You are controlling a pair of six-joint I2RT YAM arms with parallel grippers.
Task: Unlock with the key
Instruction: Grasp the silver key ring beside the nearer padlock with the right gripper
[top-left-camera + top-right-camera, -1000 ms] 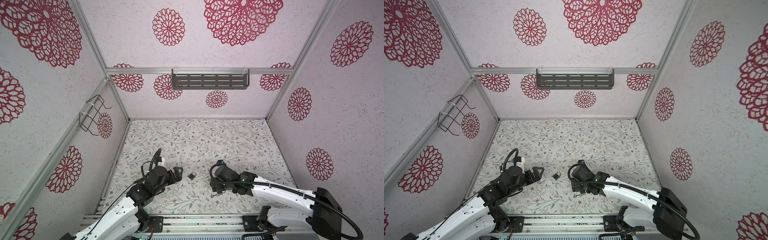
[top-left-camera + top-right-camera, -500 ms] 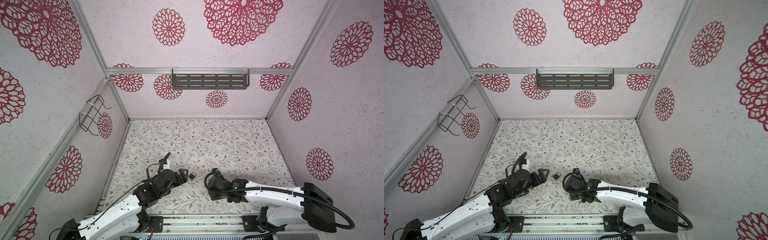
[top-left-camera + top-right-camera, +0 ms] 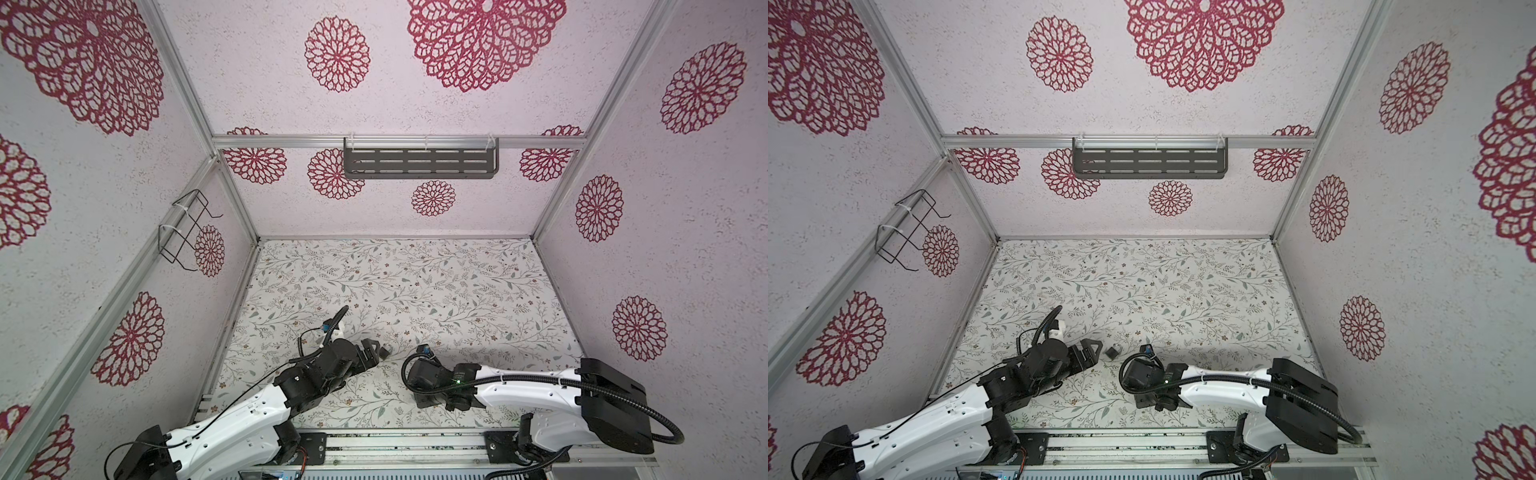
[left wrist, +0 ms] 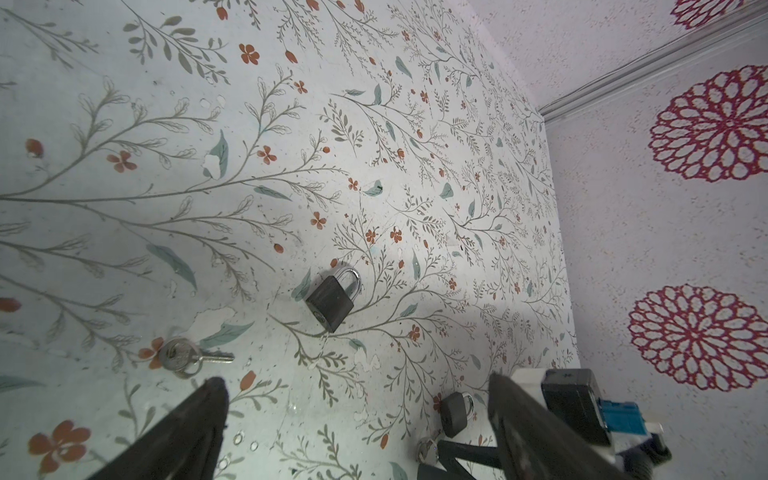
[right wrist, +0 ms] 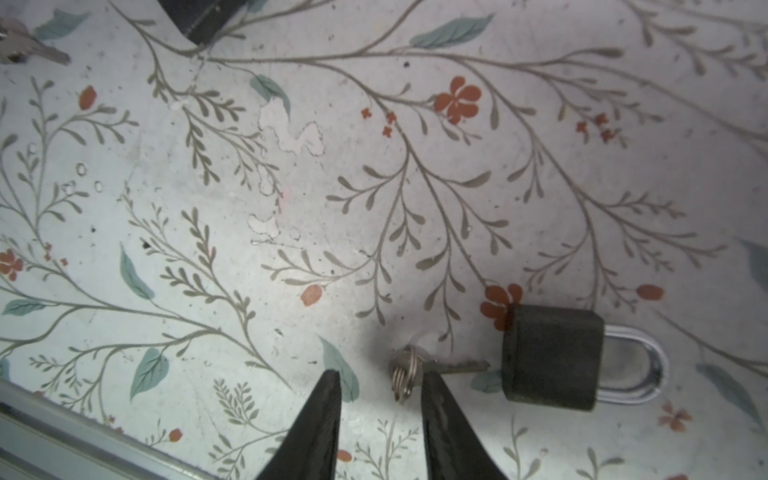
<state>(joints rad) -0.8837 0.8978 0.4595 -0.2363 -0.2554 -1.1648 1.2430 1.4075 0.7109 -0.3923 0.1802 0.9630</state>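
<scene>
Right gripper (image 5: 380, 374): low over the floral-print tabletop (image 5: 415, 199), jaws part-way apart around the ring of the small silver key on a split ring (image 5: 457, 366). One finger is at the key's head and the other stands clear, so nothing is pinched yet.
Key: on the tabletop just beside the dark grey block padlock with a steel shackle (image 5: 552, 357). Its blade points at the padlock's base without touching, which probably allows a short insertion.
Left gripper (image 4: 355, 380): jaws wide and empty, farther from that padlock and facing a second padlock (image 4: 332, 303). It is probably waiting to steady a lock.
Second silver key (image 4: 183, 357): well apart from the padlock, beyond the second one.
Views: both top views hide the key and padlock under the right arm and show only the second padlock (image 3: 386, 351). The wrist views show both pairs.
</scene>
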